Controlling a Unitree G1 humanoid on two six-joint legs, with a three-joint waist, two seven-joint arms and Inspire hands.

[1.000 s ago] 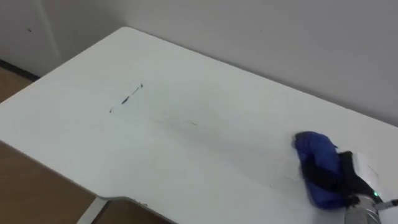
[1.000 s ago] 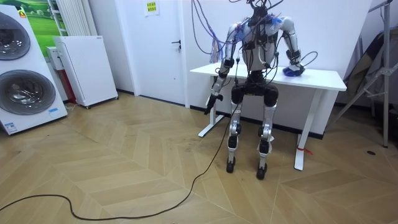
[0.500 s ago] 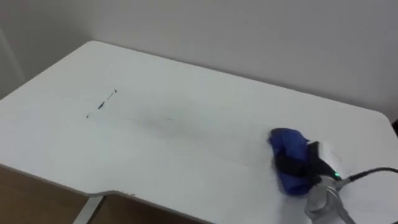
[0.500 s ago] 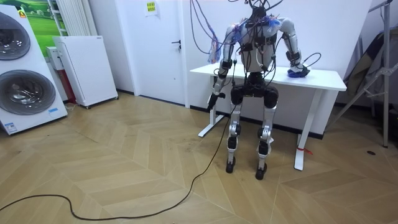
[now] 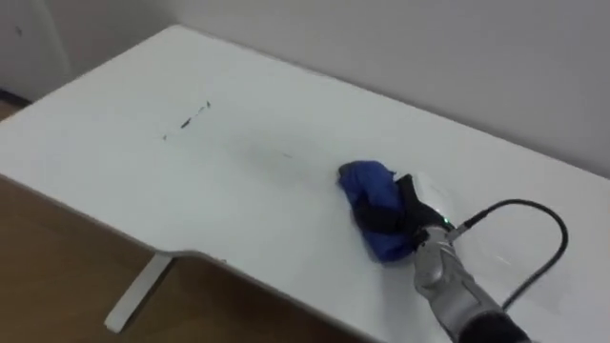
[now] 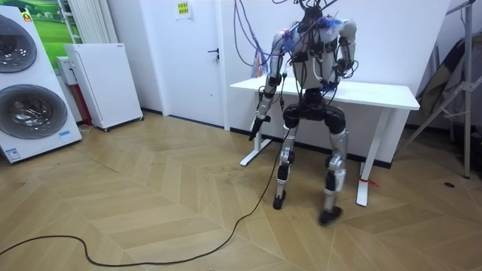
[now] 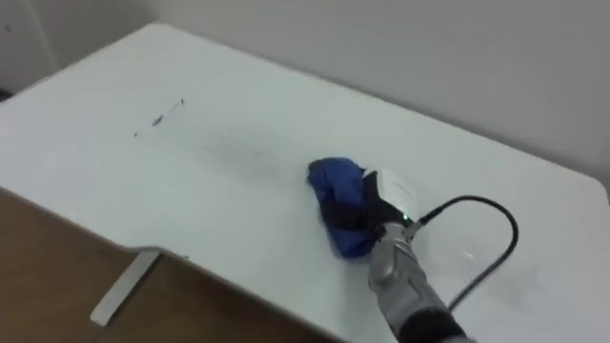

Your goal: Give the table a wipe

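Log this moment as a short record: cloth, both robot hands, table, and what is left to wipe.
cloth: blue cloth, bunched, lying near the table's middle
right arm: right robot hand on top of the cloth, fingers curled round it
left arm: left robot hand hangs at the robot's side, off the table
surface: white table
left to wipe: dark streak toward the far left, apart from the cloth
stance: robot stands at the table's front edge

No legible text is recorded. The dark mark (image 5: 187,121) on the surface (image 5: 105,162) is no lettering. Print on a yellow notice (image 6: 183,9) on the door (image 6: 197,75) and on a sticker (image 6: 11,155) on the washing machine (image 6: 30,98) cannot be made out.
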